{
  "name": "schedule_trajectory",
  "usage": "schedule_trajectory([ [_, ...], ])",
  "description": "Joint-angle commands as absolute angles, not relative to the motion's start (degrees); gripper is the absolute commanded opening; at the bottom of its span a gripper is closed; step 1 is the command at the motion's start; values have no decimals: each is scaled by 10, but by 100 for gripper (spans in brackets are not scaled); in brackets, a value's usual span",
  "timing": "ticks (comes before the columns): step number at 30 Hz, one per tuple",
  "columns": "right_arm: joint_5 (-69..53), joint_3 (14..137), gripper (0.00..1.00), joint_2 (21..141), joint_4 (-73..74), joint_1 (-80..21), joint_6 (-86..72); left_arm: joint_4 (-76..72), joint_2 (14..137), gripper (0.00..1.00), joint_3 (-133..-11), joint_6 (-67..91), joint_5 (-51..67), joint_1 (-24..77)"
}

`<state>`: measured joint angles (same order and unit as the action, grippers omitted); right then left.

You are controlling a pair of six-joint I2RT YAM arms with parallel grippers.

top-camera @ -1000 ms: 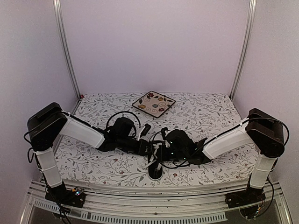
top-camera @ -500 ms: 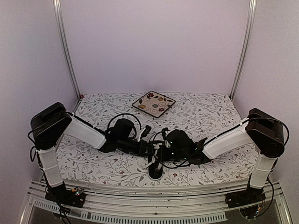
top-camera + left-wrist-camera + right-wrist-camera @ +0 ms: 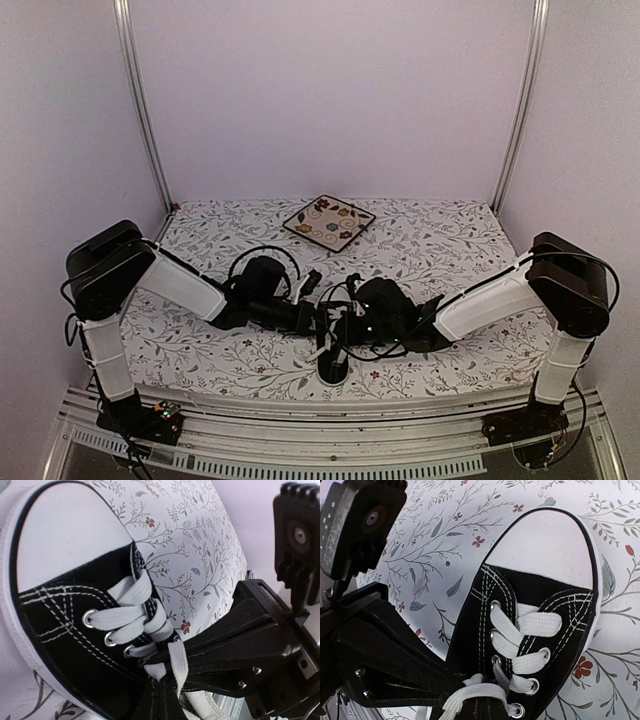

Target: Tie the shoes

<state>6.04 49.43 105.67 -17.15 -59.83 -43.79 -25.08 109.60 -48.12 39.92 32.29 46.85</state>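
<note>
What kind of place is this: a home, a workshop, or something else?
Probably a robot test booth, not a home: bare pale walls with metal posts, a left arm and a right arm bolted to a rail at the edge of a cloth-covered table bearing a sneaker and a plate.

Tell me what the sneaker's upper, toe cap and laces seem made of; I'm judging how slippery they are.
Upper: matte black fabric, likely canvas, with white stitching. Toe cap: smooth white, probably rubber. Laces: flat woven white fabric, perhaps cotton or polyester. Eyelets: shiny metal rings.
</note>
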Motion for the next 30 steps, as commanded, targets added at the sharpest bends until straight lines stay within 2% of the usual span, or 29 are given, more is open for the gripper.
schedule_trajectory([
  [1,99,480,3,1034,-126,-592,-434,-280,1073,0,-459,421,280,466],
  [9,114,449,18,977,-95,-592,-432,-284,1069,0,-452,432,278,462],
  [19,105,430,48,906,-89,-594,-389,-299,1065,0,-450,440,286,463],
  [27,103,440,60,876,-93,-620,-340,-301,1064,0,-451,442,288,463],
  [30,127,474,60,901,-55,-638,-320,-301,1065,0,-451,443,290,462],
])
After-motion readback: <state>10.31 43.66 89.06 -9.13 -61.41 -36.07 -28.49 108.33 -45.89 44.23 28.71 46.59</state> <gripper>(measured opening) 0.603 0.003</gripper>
